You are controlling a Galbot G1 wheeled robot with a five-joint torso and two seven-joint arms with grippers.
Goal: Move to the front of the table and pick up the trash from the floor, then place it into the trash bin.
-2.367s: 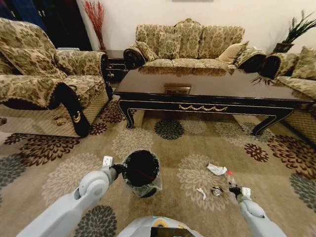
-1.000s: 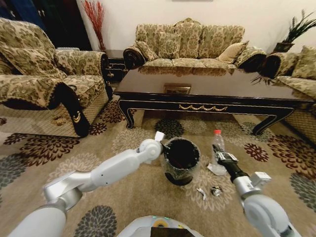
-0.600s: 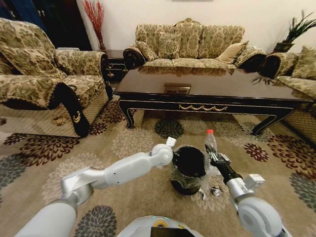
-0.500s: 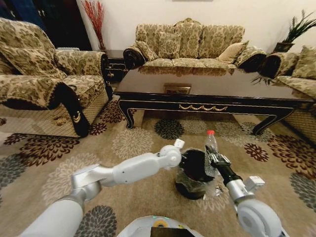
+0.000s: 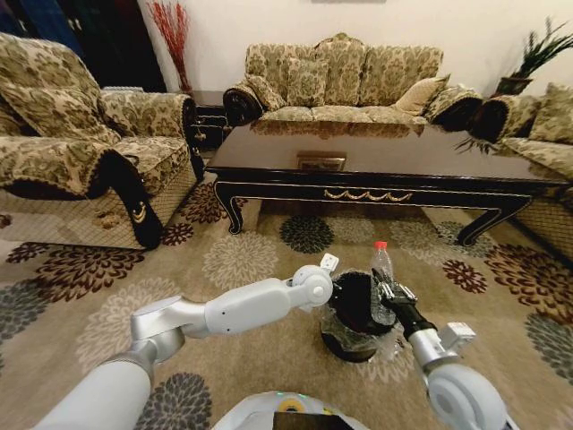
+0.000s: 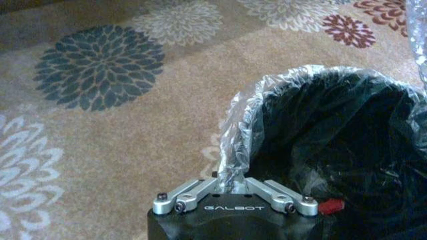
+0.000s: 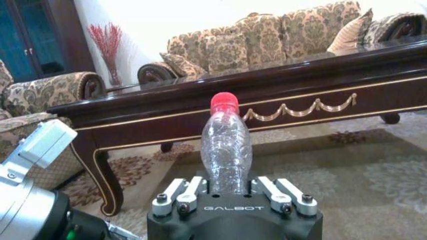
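Beige flower-medallion carpet point(image 5: 107, 269), dark glossy table point(image 5: 385, 157) behind; floor scraps hidden. Left gripper point(image 6: 232, 186) pinches the clear liner rim of the small black bin point(image 5: 355, 309). Right gripper point(image 7: 227, 190) clamps a clear red-capped plastic bottle point(image 7: 226, 150) upright just beside the bin.

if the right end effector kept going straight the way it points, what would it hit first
Probably the table apron, depth unclear. The right end effector, shut on the bottle, aims over the carpet toward it.

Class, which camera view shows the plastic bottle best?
The right wrist view: the bottle stands upright and close in the right gripper, red cap plain. The head view shows it small beside the bin; the left wrist view, just an edge.
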